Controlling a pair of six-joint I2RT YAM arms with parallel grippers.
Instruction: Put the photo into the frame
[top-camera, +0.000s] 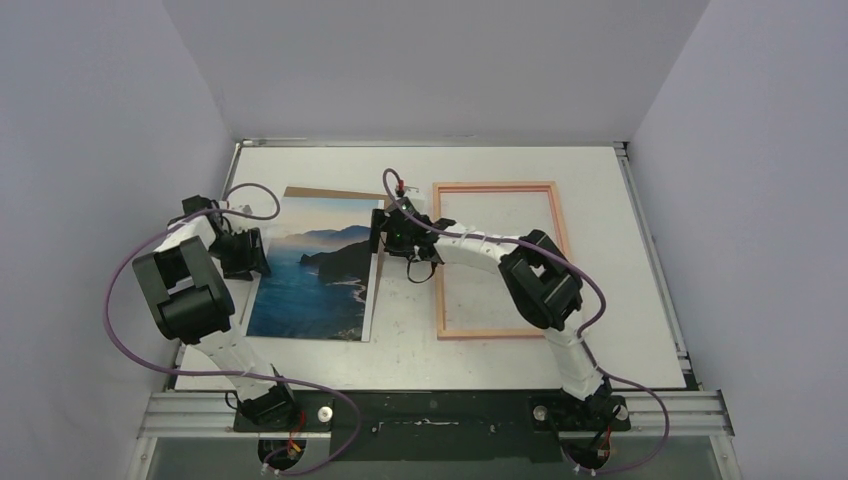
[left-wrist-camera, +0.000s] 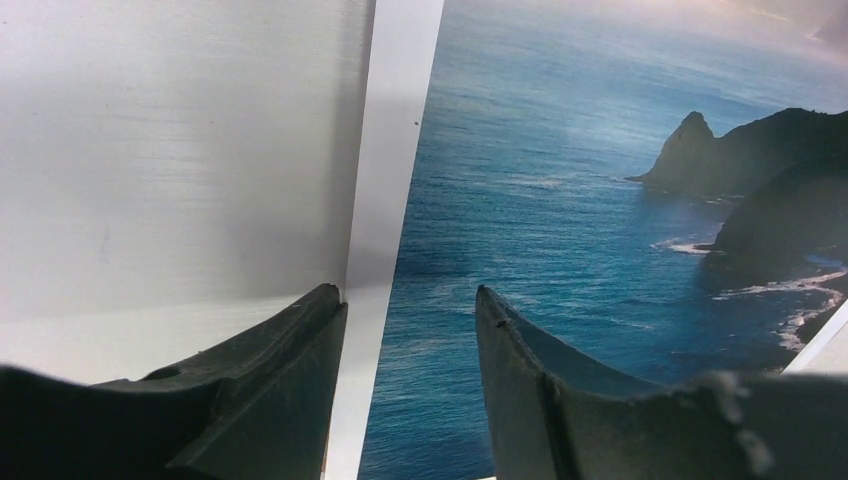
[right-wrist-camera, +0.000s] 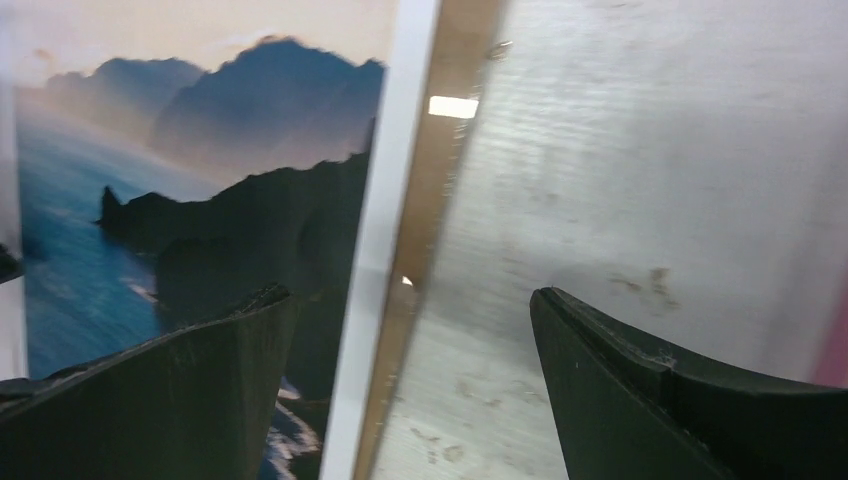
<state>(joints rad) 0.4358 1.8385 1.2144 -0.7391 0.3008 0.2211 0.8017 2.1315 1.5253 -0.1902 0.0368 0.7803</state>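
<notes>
While left claw (left-wrist-camera: 408, 292) and right claw (right-wrist-camera: 410, 292) gape (over glossy photo (top-camera: 310, 275)), thin pink frame (top-camera: 497, 186)

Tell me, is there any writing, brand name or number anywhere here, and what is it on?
No text can be read in any view.
The photo is a plain seascape with no caption.
The pink frame and the brown board carry no label.
The left arm and right arm show no legible marking.

Photo (top-camera: 315, 275) of blue sea, dark hills and pale sky with a thin white edge, lying flat, picture side up, thin pink frame (top-camera: 500, 260) flat just beside it, nothing inside
</notes>
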